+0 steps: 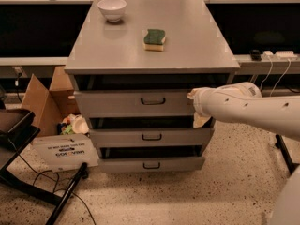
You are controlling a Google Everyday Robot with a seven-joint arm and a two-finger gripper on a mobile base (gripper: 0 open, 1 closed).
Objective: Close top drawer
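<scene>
One dark gap showed above the top drawer, ajar directly under the cabinet top. Gripper sat at that drawer's right end, grasp state indeterminable. Sponge and bowl lay on the cabinet top; speckled floor stretched before the cabinet.

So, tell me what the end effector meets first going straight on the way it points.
The top drawer, probably: the end effector sits at the right end of its front, pointing into it. Whether they touch is unclear.
</scene>
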